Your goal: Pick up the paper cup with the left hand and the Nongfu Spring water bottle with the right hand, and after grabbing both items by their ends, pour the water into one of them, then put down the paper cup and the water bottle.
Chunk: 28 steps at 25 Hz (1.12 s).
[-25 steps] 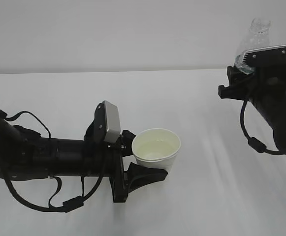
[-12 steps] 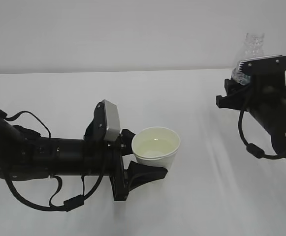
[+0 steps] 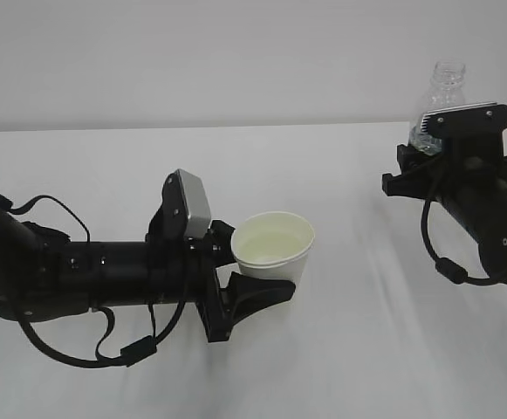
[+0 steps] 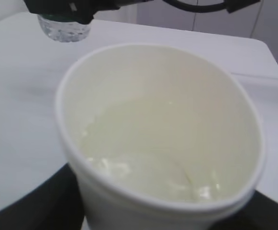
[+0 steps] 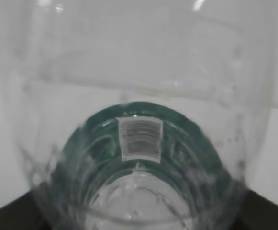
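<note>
Water-filled paper cup [image 3: 273,251]; upright uncapped bottle [image 3: 441,98].

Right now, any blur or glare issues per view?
Exterior view: sharp, even light, soft shadows, paper cup clear. Left wrist view: cup rim soft, too close, small glints on the water. Right wrist view: Nongfu Spring water bottle fills the frame, blurred, label distorted.

Two black arms, cables looped along each.
Your left hand [image 3: 249,272] carries a grey block; your right hand [image 3: 428,140] a pale plate.
</note>
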Motion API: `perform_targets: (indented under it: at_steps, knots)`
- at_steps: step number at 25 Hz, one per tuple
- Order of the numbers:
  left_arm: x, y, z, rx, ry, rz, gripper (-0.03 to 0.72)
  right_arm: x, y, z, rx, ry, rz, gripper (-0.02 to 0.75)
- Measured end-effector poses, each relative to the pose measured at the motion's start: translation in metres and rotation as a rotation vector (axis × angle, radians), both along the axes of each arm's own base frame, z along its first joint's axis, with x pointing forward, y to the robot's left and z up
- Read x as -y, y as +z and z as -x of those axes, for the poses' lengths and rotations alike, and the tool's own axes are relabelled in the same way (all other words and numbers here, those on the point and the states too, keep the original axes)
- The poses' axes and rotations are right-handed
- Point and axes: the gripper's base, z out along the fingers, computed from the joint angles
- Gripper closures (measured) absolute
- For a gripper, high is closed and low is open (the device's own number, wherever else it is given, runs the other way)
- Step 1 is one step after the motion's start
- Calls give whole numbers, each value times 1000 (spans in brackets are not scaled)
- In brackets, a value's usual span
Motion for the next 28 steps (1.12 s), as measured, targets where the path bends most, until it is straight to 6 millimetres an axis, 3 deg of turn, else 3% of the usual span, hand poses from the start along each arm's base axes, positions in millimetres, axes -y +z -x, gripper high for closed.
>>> perform_targets:
  at_steps: [28]
  knots:
    - [-12,5,-28,-24,355,75,212,0,0,0,0,0,-2,287]
